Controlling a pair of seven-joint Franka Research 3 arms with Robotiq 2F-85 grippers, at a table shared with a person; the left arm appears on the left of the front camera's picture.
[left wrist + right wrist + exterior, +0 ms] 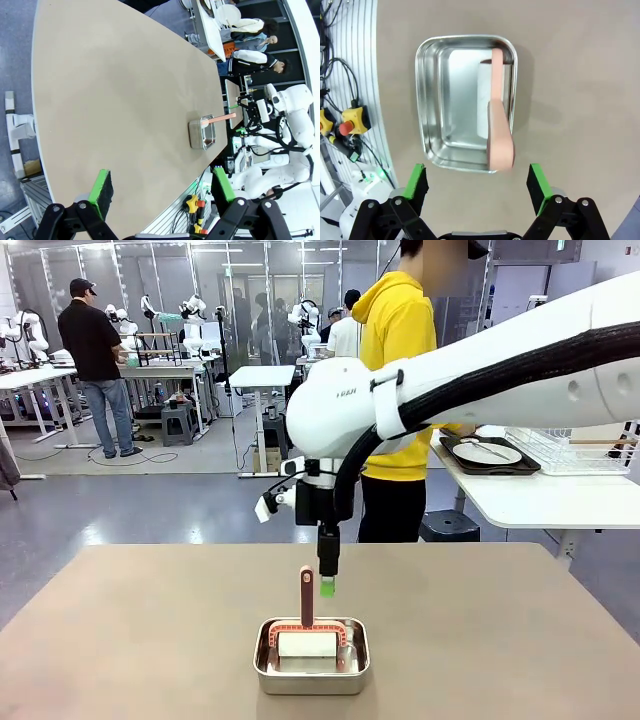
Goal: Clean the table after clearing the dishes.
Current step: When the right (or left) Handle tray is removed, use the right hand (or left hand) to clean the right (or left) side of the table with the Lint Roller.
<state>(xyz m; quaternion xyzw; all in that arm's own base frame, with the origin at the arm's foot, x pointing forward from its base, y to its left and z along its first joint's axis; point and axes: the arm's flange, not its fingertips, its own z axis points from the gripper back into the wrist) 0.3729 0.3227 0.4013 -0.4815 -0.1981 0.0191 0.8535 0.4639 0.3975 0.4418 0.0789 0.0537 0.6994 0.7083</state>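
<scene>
The taupe-brown table (140,620) carries a small steel pan (312,672) near its front middle. In the pan lies a white roller with a pink handle (306,592) that stands upright. My right gripper (327,585) hangs just to the right of that handle. In the right wrist view it (477,180) is open, looking straight down on the pan (432,100) and the handle (500,135), holding nothing. My left gripper (162,187) is open and empty over the table's near edge (40,125). One white plate with cutlery on a dark tray (488,453) rests on the white side table.
A person in a yellow hoodie (400,330) stands at the far side beside the white side table (540,500), which also holds a wire dish rack (585,445). Cables and emergency-stop buttons (342,122) hang below the table's near edge.
</scene>
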